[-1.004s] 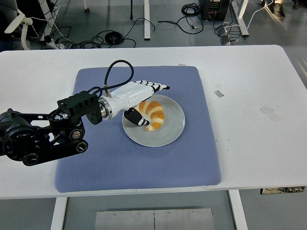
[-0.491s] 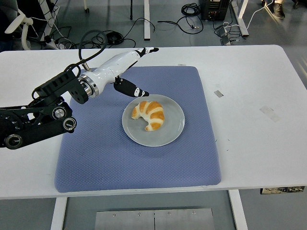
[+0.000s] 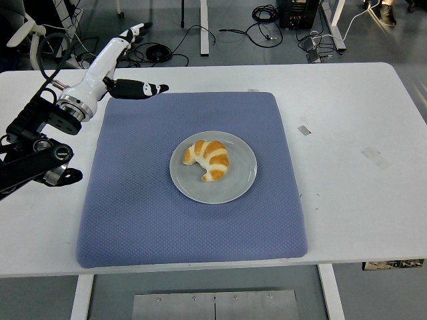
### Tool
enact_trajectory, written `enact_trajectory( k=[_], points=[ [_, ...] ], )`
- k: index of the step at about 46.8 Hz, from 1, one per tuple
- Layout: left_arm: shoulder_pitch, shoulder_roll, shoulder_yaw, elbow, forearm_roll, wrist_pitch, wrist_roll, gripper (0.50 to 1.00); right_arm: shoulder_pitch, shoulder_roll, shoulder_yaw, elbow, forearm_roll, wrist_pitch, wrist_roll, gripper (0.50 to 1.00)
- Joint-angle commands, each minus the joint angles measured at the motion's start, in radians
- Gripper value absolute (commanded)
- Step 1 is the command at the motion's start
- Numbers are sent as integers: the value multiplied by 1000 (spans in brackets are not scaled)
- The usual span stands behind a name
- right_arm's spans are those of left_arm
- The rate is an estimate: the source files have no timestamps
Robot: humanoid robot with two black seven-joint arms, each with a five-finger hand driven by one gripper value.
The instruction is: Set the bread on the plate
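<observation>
White tabletop fills the head view, with a grey floor strewn with cables (image 3: 157,50) beyond its far edge. On the table (image 3: 347,200) lies a blue mat (image 3: 133,220), and near the mat's centre sits a grey plate (image 3: 240,183). The bread (image 3: 208,159), a croissant, lies wholly on the plate, slightly toward its 10 o'clock side, horns pointing toward 7 to 8 o'clock; the placing looks done. The left hand (image 3: 123,67) hangs at the mat's 10 o'clock corner, well apart from the plate, fingers spread and straight, thumb pointing toward 3 o'clock, holding nothing. The right arm is not in view. By its look the bread is light, soft and flaky, likely to crush or shed crumbs under a hard squeeze; a gentle hold across its thick middle would suit best, not the thin horns.
</observation>
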Motion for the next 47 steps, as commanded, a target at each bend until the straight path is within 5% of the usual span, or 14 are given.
enact_trajectory(
  k=[1, 24, 47],
  points=[
    [32, 17, -27, 1, -14, 14, -3, 965, 0, 0, 0, 0, 0, 0, 0, 1000],
    [259, 15, -312, 38, -29, 18, -25, 963, 0, 0, 0, 0, 0, 0, 0, 1000],
    [273, 26, -365, 38, -71, 18, -25, 963, 0, 0, 0, 2, 0, 0, 0, 1000]
  ],
)
